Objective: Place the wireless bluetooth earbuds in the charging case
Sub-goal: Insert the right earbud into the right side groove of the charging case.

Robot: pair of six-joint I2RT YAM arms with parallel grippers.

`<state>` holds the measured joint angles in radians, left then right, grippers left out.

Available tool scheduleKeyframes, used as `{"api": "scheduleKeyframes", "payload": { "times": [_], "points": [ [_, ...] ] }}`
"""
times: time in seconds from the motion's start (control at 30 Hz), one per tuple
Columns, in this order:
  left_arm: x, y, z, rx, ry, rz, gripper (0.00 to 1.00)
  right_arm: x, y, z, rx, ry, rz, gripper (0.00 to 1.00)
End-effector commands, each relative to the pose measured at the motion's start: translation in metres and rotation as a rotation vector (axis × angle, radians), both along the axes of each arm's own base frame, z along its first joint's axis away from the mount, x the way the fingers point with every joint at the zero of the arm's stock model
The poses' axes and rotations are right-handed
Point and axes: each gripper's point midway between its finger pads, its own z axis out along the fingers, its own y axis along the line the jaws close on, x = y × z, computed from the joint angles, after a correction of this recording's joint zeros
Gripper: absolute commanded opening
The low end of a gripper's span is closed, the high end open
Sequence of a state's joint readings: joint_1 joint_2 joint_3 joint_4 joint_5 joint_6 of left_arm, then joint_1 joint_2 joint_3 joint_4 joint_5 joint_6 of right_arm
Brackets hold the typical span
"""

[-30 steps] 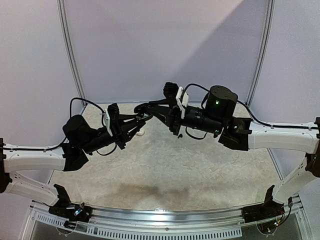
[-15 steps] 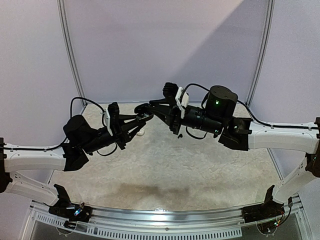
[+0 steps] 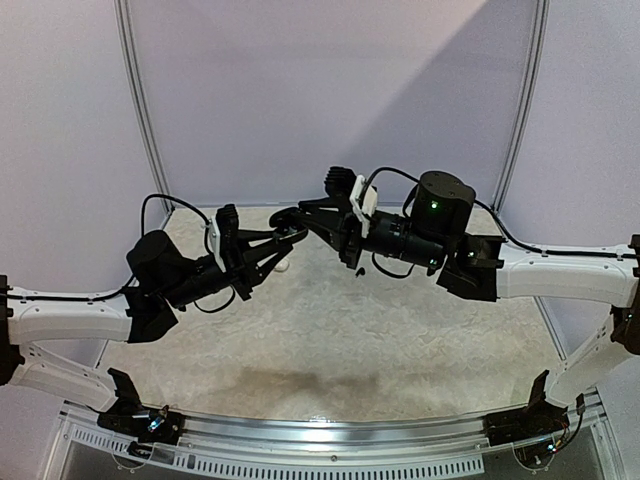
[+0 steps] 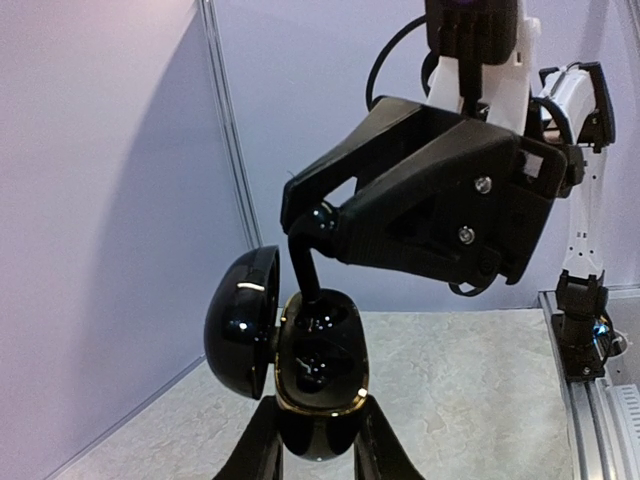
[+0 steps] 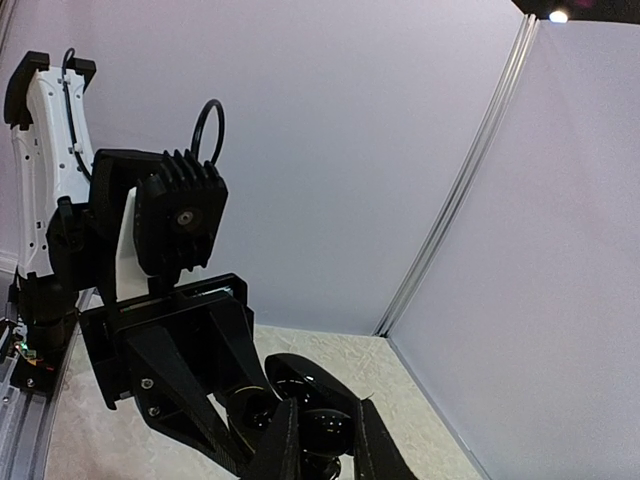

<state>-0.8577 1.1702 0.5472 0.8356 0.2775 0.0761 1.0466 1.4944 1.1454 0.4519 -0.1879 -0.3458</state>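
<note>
Alignment: right hand [image 4: 318, 212], nearly closed, pinches the black earbud [image 4: 303, 262] by its head directly above the open charging case [image 4: 320, 385], stem pointing down at the upper socket [image 4: 322, 318]; left hand [image 4: 320, 430], closed tight, clamps the case upright above the bench [image 4: 450, 380], lid [image 4: 240, 320] swung open beside it

Worktop [image 3: 340, 340]: pale, speckled stone-look surface, with a faint shadow toward its near edge. A slotted metal rail [image 3: 330, 445] runs along that near edge. Lilac wall panels [image 3: 330, 90] close off the worktop's far side. Slim metal uprights [image 3: 142, 100] stand at its far corners.
</note>
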Motion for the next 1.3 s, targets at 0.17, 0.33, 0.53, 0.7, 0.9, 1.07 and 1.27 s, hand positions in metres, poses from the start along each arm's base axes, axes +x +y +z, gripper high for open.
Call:
{"api": "scheduleKeyframes", "payload": {
  "times": [0.17,0.33,0.53,0.7,0.9,1.07,1.27],
  "points": [
    [-0.003,-0.003,0.012,-0.053,0.0,-0.004,0.0,0.006,0.005,-0.006,-0.037,-0.003,-0.021,0.0],
    [-0.003,-0.003,0.013,-0.055,-0.007,-0.003,0.0,0.008,0.006,-0.006,-0.036,-0.013,-0.03,0.04],
    [-0.001,-0.003,0.014,-0.062,-0.006,0.002,0.0,0.01,0.008,-0.008,-0.046,-0.009,-0.036,0.11],
    [0.0,-0.002,0.016,-0.067,-0.002,0.007,0.0,0.011,0.01,-0.012,-0.064,0.001,-0.033,0.15],
    [0.0,-0.001,0.015,-0.065,0.005,0.01,0.0,0.012,0.012,-0.013,-0.077,0.015,-0.036,0.16],
    [0.0,0.0,0.015,-0.066,0.007,0.013,0.0,0.011,0.015,-0.017,-0.11,0.017,-0.038,0.16],
    [0.002,0.002,0.014,-0.071,0.018,0.026,0.0,0.009,0.014,-0.015,-0.113,0.013,-0.04,0.19]
  ]
}}
